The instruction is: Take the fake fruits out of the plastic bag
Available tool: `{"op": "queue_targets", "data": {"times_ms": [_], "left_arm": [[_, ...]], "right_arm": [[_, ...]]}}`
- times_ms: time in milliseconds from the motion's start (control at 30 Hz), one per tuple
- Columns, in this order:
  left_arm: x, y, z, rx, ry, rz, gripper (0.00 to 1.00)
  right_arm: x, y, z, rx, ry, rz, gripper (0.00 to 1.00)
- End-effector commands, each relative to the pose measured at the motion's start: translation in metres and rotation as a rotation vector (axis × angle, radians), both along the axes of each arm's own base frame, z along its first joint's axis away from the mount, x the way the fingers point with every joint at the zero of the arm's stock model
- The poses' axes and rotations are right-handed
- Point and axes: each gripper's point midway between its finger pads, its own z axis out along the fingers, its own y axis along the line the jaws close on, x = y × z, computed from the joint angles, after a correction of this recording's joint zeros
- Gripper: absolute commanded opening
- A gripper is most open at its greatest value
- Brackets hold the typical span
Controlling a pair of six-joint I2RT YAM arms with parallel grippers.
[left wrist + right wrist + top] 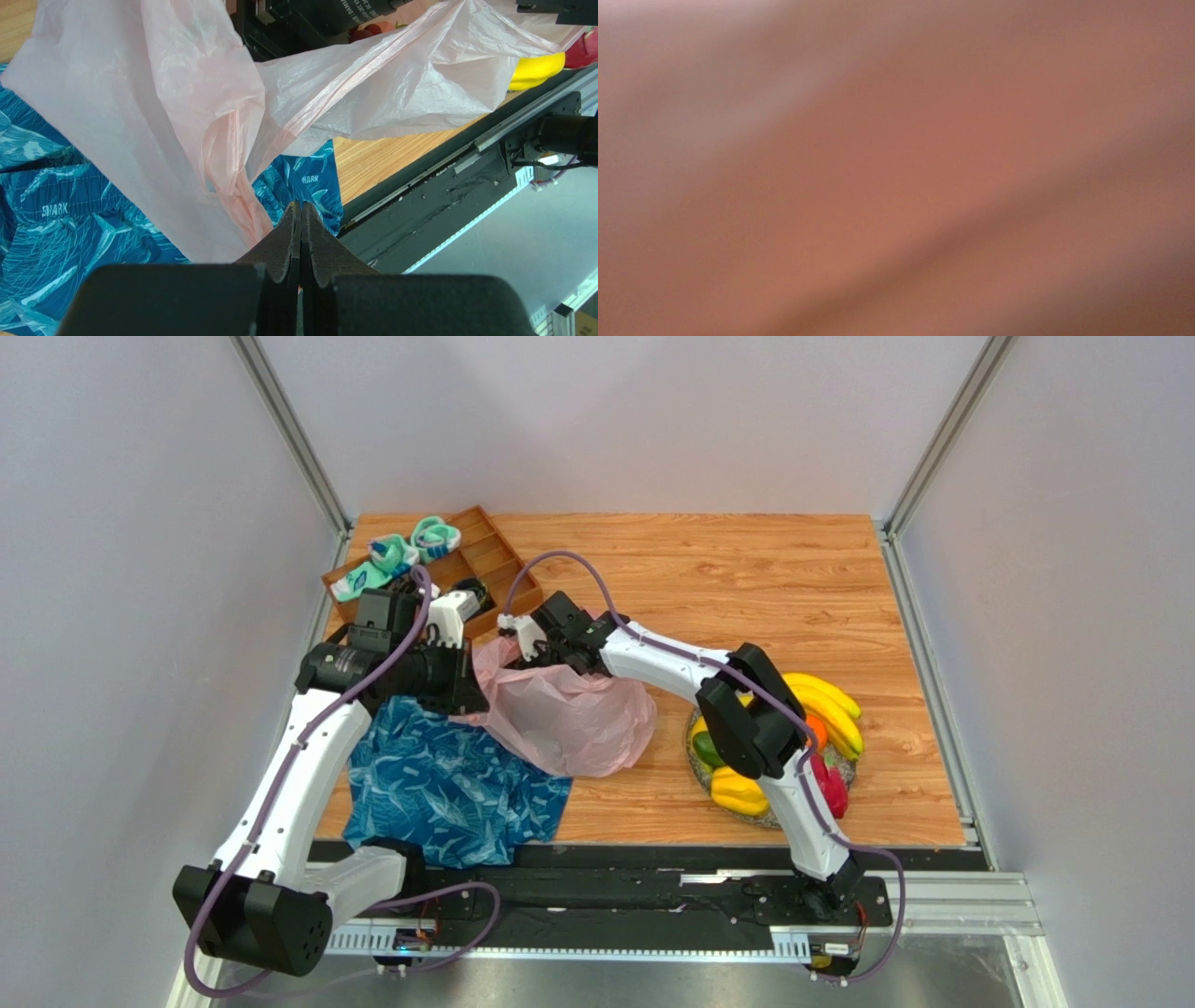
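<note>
Left gripper [302, 208] jaws pressed together, pinching a gathered fold of the bag [210, 105] at its 9 o'clock edge. Right gripper [514, 640] sits at the bag's 11 o'clock rim; can't tell how its jaws stand (wrist view all pink blur). Bag slumps mid-table, partly over cloth [449, 784]. Fruits [831, 711] heaped apart at the bag's 3 o'clock.

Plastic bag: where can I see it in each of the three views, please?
Top external: plastic bag, left of centre.
Left wrist: it fills the upper half.
Right wrist: only a pinkish blur; cannot tell.
Shared landmark: the blue cloth.
</note>
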Motion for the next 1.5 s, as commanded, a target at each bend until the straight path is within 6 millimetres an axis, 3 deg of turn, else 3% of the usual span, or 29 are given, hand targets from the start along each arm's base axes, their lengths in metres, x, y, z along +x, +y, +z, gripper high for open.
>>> {"op": "queue_targets", "data": {"times_ms": [0,33,133,167,200,300,433,633,767,800,900,1000,1067,1100,1167,1200,1233,1333,1367,1467], "left_arm": [[0.003,-0.003,0.014,-0.028,-0.058,-0.008,0.00],[0.004,-0.003,0.014,-0.029,-0.062,-0.010,0.00],[0.008,-0.003,0.015,-0.023,-0.076,-0.015,0.00],[0.012,-0.004,0.016,-0.021,-0.081,-0.017,0.00],[0.014,-0.004,0.018,-0.018,-0.089,-0.020,0.00],[0.030,-0.006,0.024,-0.023,-0.111,-0.015,0.00],[0.050,-0.014,0.037,-0.053,-0.150,-0.028,0.00],[0.072,-0.018,0.044,-0.046,-0.180,-0.046,0.00],[0.082,-0.020,0.058,-0.053,-0.220,-0.049,0.00],[0.085,-0.021,0.061,-0.060,-0.230,-0.046,0.00],[0.089,-0.025,0.066,-0.079,-0.235,-0.047,0.00],[0.091,-0.028,0.068,-0.098,-0.224,-0.054,0.00],[0.092,-0.030,0.066,-0.109,-0.202,-0.048,0.00],[0.094,-0.031,0.067,-0.118,-0.206,-0.046,0.00],[0.090,-0.036,0.078,-0.152,-0.235,-0.066,0.00],[0.090,-0.037,0.084,-0.159,-0.261,-0.071,0.00],[0.090,-0.037,0.086,-0.161,-0.265,-0.070,0.00],[0.090,-0.038,0.083,-0.162,-0.267,-0.087,0.00],[0.094,-0.038,0.084,-0.166,-0.287,-0.077,0.00],[0.089,-0.039,0.081,-0.180,-0.301,-0.087,0.00]], "right_arm": [[0.014,0.001,0.011,-0.006,-0.070,-0.029,0.58],[0.017,0.000,0.019,0.002,-0.087,-0.018,0.48],[0.020,-0.017,0.048,0.007,-0.153,0.025,0.35],[0.022,-0.024,0.054,0.002,-0.170,0.026,0.33],[0.025,-0.034,0.080,0.026,-0.217,0.023,0.33],[0.026,-0.054,0.104,0.023,-0.327,0.061,0.30],[0.021,-0.077,0.156,0.054,-0.515,0.114,0.26],[0.027,-0.097,0.192,0.162,-0.534,0.068,0.23],[0.034,-0.108,0.260,0.338,-0.533,-0.011,0.24],[0.034,-0.109,0.286,0.384,-0.567,-0.017,0.24],[0.027,-0.121,0.340,0.457,-0.653,-0.020,0.24],[0.006,-0.145,0.359,0.404,-0.754,0.023,0.23],[-0.002,-0.173,0.335,0.271,-0.766,0.002,0.23],[-0.015,-0.193,0.338,0.229,-0.827,0.007,0.23],[-0.027,-0.228,0.281,0.050,-0.742,-0.026,0.22],[-0.042,-0.248,0.280,0.023,-0.774,-0.038,0.21],[-0.050,-0.274,0.236,-0.093,-0.680,-0.069,0.21],[-0.075,-0.322,0.205,-0.179,-0.629,-0.130,0.20],[-0.082,-0.332,0.182,-0.214,-0.578,-0.143,0.19],[-0.087,-0.363,0.155,-0.268,-0.530,-0.219,0.15]]}}
